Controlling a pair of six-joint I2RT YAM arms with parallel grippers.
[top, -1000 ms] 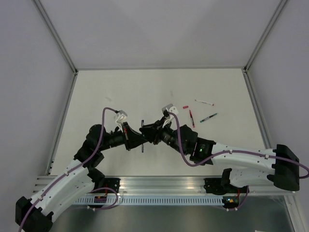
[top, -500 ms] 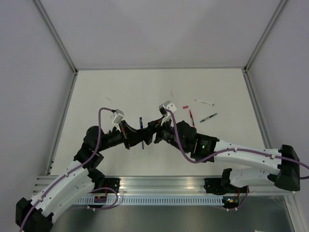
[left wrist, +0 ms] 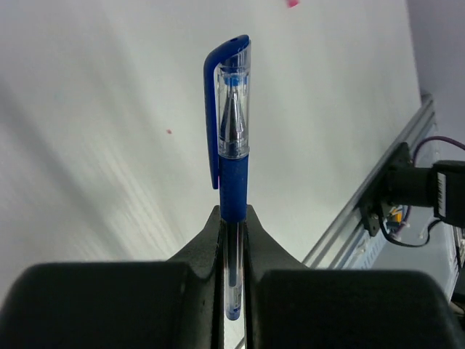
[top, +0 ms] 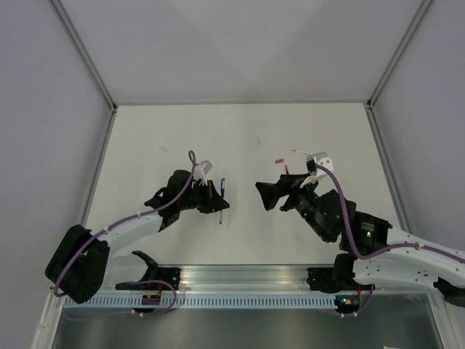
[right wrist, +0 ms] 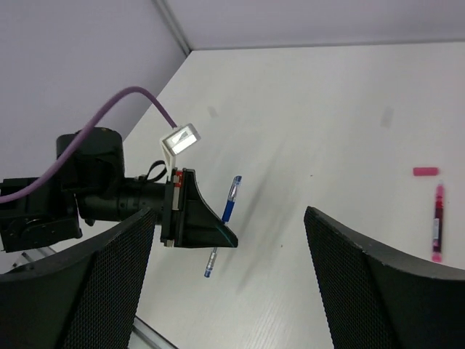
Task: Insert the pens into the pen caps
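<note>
1. Left arm: stretched low from its base at the near left, with the wrist pointing right toward the table centre.
2. Left gripper [top: 220, 206]: pressed together on a blue stick ballpoint pen with a clear barrel [left wrist: 234, 182]. The fingers pinch it just below the blue grip.
3. The pen lies crosswise to the fingers and runs near-far in the top view. Its short tail sticks out on the near side.
4. A clear pen cap with a blue clip [left wrist: 234, 94] is seated over the tip at the far end of that pen.
5. Right arm: comes up from the near right, with the forearm angled far-left. The wrist points left, facing the left gripper.
6. Right gripper [top: 262, 196]: spread wide with nothing in it. Both mesh-faced fingers [right wrist: 94, 291] frame the wrist view, and it sits well apart from the left gripper.
7. A red stick pen [right wrist: 438, 222] lies flat on the white tabletop [top: 160, 138], on the right behind the right wrist.
8. A small red pen cap [right wrist: 425, 171] lies just beyond the pen's far end, apart from it.
9. A white pen [top: 301, 152] is further right and far, partly hidden by the right wrist camera mount.
</note>
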